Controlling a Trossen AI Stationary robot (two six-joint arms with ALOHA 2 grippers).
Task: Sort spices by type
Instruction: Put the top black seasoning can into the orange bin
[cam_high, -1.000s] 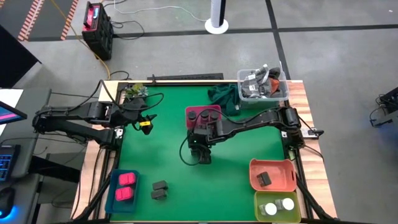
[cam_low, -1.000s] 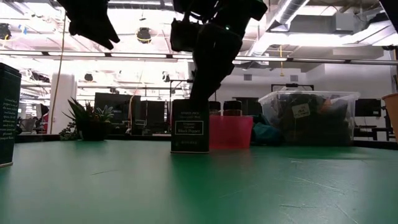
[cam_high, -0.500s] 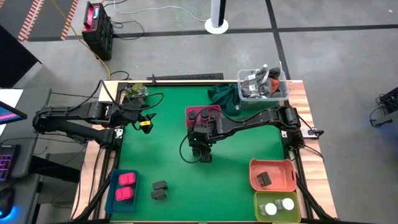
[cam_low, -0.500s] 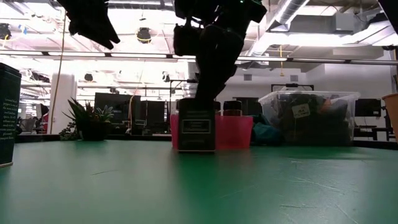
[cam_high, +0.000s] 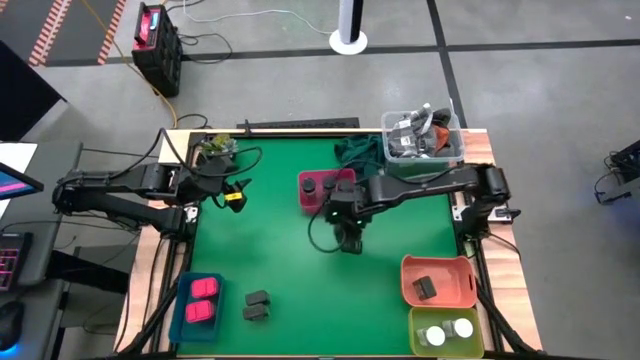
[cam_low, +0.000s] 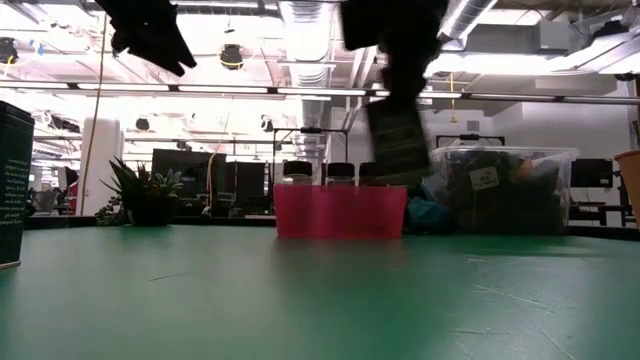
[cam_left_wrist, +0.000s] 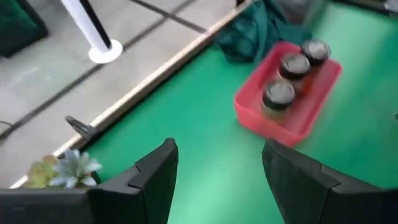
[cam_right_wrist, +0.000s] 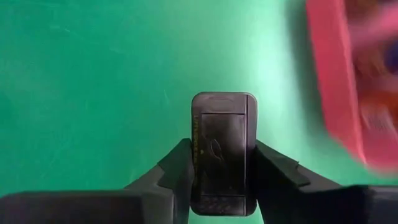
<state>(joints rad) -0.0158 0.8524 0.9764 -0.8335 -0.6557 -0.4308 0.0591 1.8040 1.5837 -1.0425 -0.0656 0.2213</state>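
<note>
My right gripper (cam_high: 348, 236) is shut on a dark grey spice box (cam_right_wrist: 224, 152) and stands over the middle of the green table, just near-right of the pink tray (cam_high: 325, 187). That tray holds three dark brown jars (cam_left_wrist: 292, 65). In the low view the box (cam_low: 398, 142) hangs in the air. My left gripper (cam_high: 232, 196) waits open above the table's left part. Two more dark boxes (cam_high: 257, 305) stand on the mat near the near edge. My right gripper pinches the dark grey box between its two fingers (cam_right_wrist: 177, 171), one on each of its opposite sides (cam_right_wrist: 198, 168). The fingers come from above, pointing down. The box is lifted clear of the table and hangs below the fingers.
Blue tray with pink packets (cam_high: 200, 300) at the near left. Orange tray (cam_high: 440, 270) holding a dark box and green tray (cam_high: 445, 345) with white-capped jars at the near right. Clear tub (cam_high: 422, 135), green cloth (cam_high: 358, 152) and small plant (cam_high: 215, 147) along the far edge.
The dark grey box stood on the mat in front of the pink tray a second ago. My right gripper has raised it clear of the table and carried it toward the table's right edge. The left arm has kept still.
</note>
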